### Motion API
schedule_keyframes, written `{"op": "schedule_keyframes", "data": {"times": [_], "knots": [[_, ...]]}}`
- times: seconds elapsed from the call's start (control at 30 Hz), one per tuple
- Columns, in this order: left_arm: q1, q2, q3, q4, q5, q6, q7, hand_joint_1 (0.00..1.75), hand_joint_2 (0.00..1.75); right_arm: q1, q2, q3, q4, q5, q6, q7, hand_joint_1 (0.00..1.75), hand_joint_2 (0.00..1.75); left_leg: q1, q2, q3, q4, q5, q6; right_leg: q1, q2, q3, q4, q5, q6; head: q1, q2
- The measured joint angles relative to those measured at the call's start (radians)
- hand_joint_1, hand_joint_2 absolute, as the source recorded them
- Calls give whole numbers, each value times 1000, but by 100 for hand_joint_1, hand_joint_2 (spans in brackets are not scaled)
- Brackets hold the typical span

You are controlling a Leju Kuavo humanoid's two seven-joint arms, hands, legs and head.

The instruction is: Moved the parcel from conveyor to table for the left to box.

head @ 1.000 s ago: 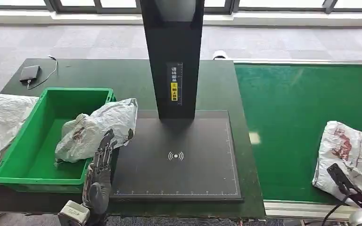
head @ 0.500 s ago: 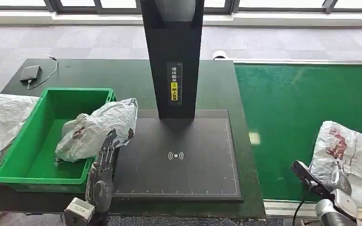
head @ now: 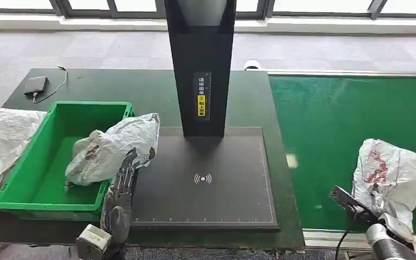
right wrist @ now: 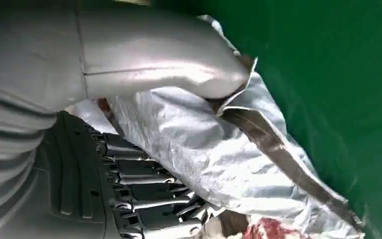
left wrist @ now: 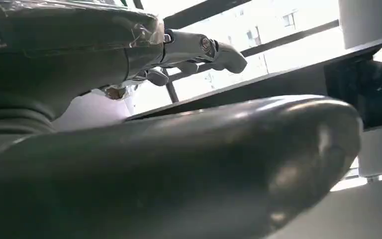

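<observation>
Right robot hand (head: 382,208) slid onto the conveyor's parcel (head: 387,172), fingers clamping the bag; probably wants a firm grip before lifting.

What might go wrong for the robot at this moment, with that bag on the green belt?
The right hand pinches only loose plastic at the edge of the parcel on the conveyor, so the wrap may slip or tear on lifting. The other parcel hangs over the rim of the green bin, right by the left hand, and a nudge might tip it out.
</observation>
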Motion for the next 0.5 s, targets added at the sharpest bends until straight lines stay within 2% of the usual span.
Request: {"op": "schedule_keyframes", "data": {"times": [0.13,0.27,0.33,0.5], "knots": [[0,0,3,0,0,0,2,0,0,3,-12,2,0,-23,-16,-23,175,175,0,0,1,0,0,0,0,0,2,-1,1,1,0,0],[10,0,13,-12,0,3,7,0,0,4,-15,2,-10,-78,-139,-83,175,175,0,0,-1,0,0,0,0,0,3,-1,1,1,0,0],[16,0,17,-22,0,6,9,0,0,6,-11,2,-21,-115,-190,-114,175,175,-1,0,-11,0,0,0,-1,0,2,-1,1,1,0,0],[23,-2,19,-37,0,22,16,0,0,25,5,2,-75,-220,-269,-195,175,175,0,-1,-5,0,1,1,0,-2,-1,0,2,1,0,0]]}}
